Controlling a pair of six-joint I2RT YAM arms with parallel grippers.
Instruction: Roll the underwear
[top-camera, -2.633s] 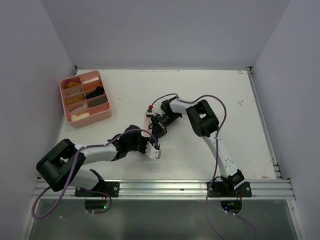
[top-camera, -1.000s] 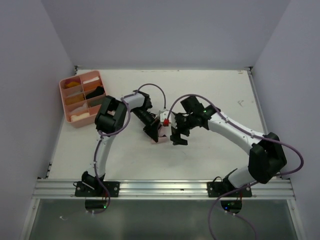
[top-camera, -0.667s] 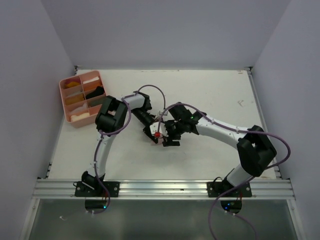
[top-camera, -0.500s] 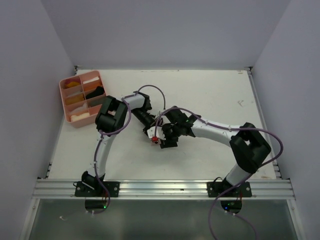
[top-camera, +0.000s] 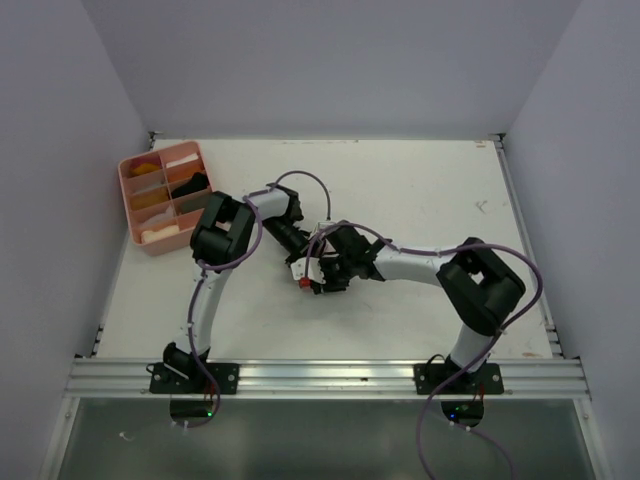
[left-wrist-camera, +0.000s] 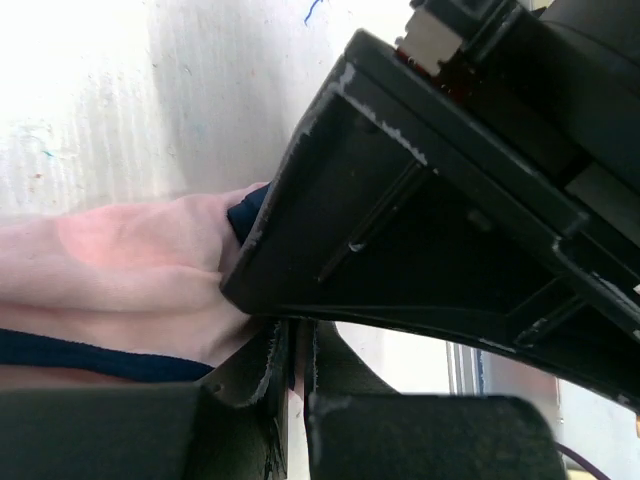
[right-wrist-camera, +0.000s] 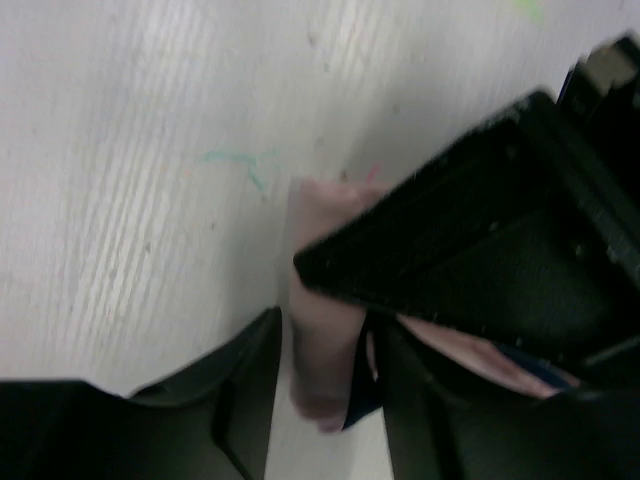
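Black plastic fingers (left-wrist-camera: 250, 380) of the left tool (left-wrist-camera: 297, 350) stand all but closed, pinching a thin fold of the pale pink cloth garment with thin dark edging (left-wrist-camera: 130, 255).

Left wrist view: the garment spreads leftward from the fingers, with a band of the dark edging along its lower part. It lies on the white bench (top-camera: 420, 190). The black body of the right tool (right-wrist-camera: 325, 340) crosses this view from the upper right, and its lower edge overlaps the garment.

Right wrist view: the right tool's jaws stand part-way open, with one finger on each side of a narrow folded end of the garment. Both fingers are very near the cloth, but whether they press it cannot be told. The left tool's black body covers the rest of the garment from the right.

Top view: the two tools meet tip to tip near the middle of the bench. The left arm reaches in from the left and the right arm bends across from the right. The garment is almost wholly hidden beneath them.

A pink plastic compartment tray (top-camera: 128, 198) sits well apart, toward the far left of the bench. Its compartments hold small pieces in orange, white and dark colours.
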